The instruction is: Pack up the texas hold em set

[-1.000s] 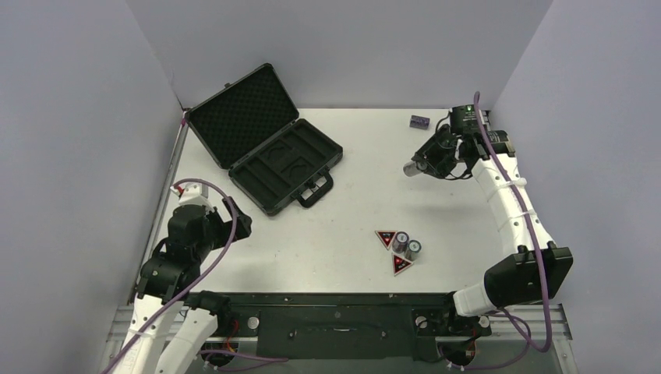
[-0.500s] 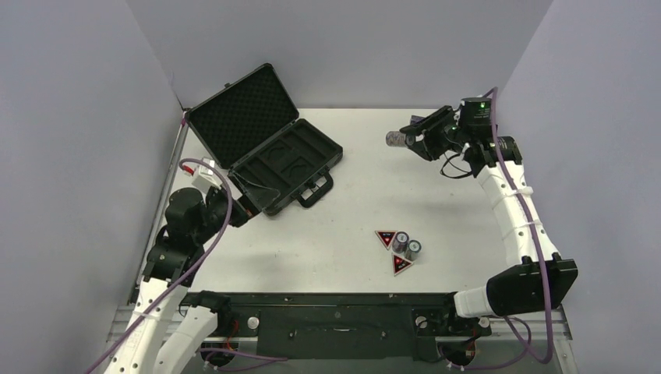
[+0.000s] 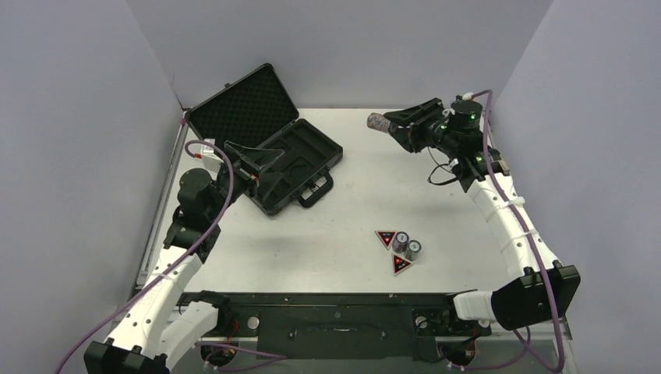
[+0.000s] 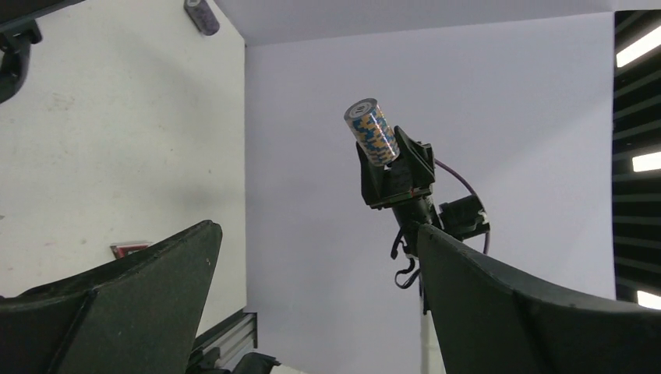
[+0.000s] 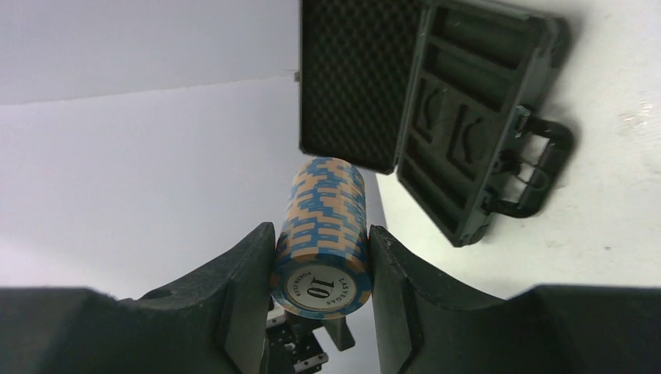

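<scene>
Holding anything, that right gripper (image 3: 394, 125)?

Yes. Its two fingers are pressed against the sides of a chip stack (image 5: 323, 234), orange and blue, with a "10" on the end face. It hangs high over the far side of the table (image 3: 351, 202), well clear of the surface.

And the briefcase (image 3: 234, 113)?

It sits open at the far left, foam lid up and the moulded tray facing the ceiling, its handle (image 3: 316, 191) towards the middle of the table. The stack is well apart from it, off to its right.

What would make this step go well?

I'd say carry the stack across level and line its length up with one of the long grooves in the tray. Lower it until it rests there before loosening the grip, or the chips may spill apart.

And the left gripper (image 3: 261, 160)?

Its fingers are spread wide and empty, hovering high above the near-left part of the case. It may need to give way.

Anything left on the table?

Two more chip stacks (image 3: 401, 241) and two red-and-black triangular tokens (image 3: 386, 237), clustered near the front, towards the right.
</scene>
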You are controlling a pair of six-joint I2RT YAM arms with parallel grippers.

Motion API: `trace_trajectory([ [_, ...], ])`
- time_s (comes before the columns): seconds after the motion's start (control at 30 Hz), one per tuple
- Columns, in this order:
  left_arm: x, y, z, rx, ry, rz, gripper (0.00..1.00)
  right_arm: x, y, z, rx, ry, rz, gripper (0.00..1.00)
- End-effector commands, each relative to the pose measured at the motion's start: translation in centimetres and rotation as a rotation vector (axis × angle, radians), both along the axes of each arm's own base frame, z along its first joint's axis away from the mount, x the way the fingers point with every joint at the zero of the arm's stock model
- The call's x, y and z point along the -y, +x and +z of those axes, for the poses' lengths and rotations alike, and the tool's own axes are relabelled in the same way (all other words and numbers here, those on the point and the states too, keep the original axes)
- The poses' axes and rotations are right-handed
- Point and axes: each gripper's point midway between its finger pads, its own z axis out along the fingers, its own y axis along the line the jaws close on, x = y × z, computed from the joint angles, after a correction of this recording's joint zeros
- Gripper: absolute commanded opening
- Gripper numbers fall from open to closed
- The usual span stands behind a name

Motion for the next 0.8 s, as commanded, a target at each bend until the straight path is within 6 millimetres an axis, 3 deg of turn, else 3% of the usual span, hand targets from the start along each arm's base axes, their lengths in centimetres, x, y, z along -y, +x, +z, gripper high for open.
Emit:
trace_trajectory([
  [0.0,0.1,-0.1,6.0,0.151,-0.163,-0.003,0.96,-2.6,0.5,7.9,0.244,0.138,0.015,0.0],
  [0.1,0.3,0.6,6.9,0.159,-0.174,-0.006,0.96,-3.9,1.0,8.2,0.251,0.16,0.028,0.0],
  [0.4,1.8,3.9,5.8,0.086,-0.136,0.033,0.96,-8.3,1.5,8.3,0.267,0.232,0.119,0.0],
  [0.53,2.3,4.5,7.6,0.186,-0.089,0.063,0.98,-10.3,1.8,8.8,0.271,0.303,0.169,0.0],
  [0.77,2.1,5.1,8.0,0.302,-0.018,0.177,0.93,-13.0,1.5,10.4,0.261,0.438,0.219,0.0],
])
